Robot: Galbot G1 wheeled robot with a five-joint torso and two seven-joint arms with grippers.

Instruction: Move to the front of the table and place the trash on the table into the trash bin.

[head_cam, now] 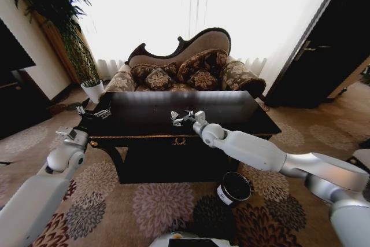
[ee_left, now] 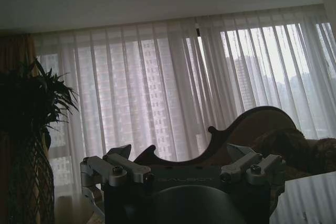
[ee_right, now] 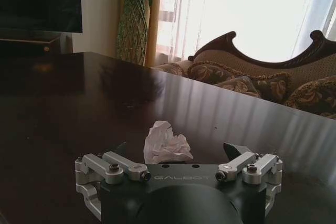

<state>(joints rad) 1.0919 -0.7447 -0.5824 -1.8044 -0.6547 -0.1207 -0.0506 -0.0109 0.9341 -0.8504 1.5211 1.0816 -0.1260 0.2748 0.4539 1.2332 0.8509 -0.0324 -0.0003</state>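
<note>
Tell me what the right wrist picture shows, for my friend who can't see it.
The right pincer sits open just above the glossy black wooden table, with a crumpled white paper wad between its fingers. Behind stand a patterned brown sofa and a tall green plant.

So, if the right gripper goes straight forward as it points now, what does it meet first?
Most likely the crumpled white paper wad on the black table. It lies just ahead of the right gripper, between its open fingers; the exact gap is unclear.

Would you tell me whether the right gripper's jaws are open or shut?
Open: the right gripper has its jaws spread either side of the paper wad on the table.
</note>
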